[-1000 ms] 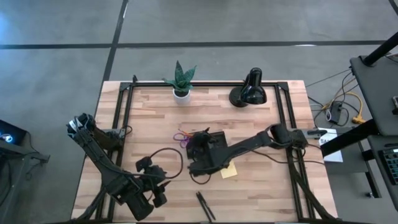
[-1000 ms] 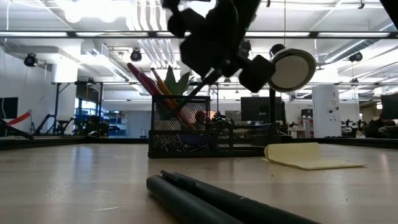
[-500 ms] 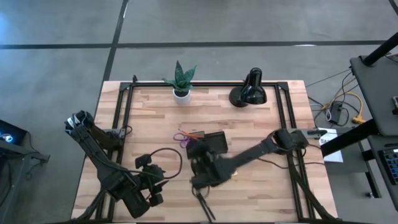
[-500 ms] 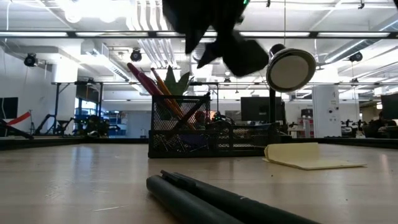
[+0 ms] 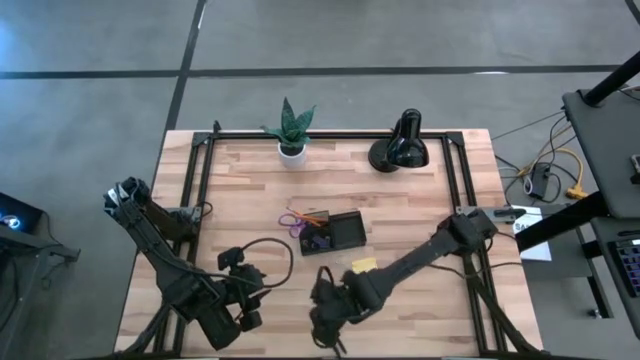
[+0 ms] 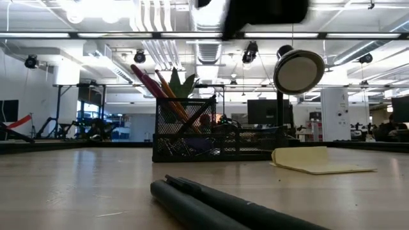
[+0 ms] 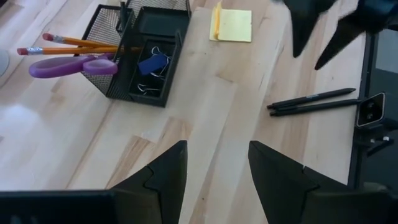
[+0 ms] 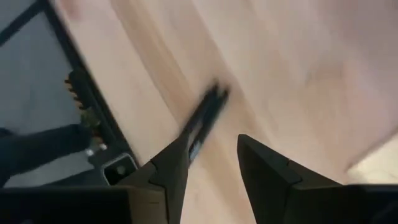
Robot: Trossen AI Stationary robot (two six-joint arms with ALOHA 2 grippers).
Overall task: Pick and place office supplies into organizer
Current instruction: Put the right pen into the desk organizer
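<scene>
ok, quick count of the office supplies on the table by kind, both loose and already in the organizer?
Orange pencils: 2
Purple scissors: 1
Black pens: 2
Yellow sticky-note pad: 1
Blue clip: 1 (any more clips can't be made out)
Total: 7

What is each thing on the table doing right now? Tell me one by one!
organizer: upright on the table, partly filled.
pencils: standing tilted in the organizer.
scissors: purple handles sticking out of the organizer.
blue clip: lying in a compartment.
sticky-note pad: flat on the table, outside the organizer.
black pens: lying side by side on the table.
right gripper: jaws open, empty, above the pens.
left gripper: jaws open, empty.
</scene>
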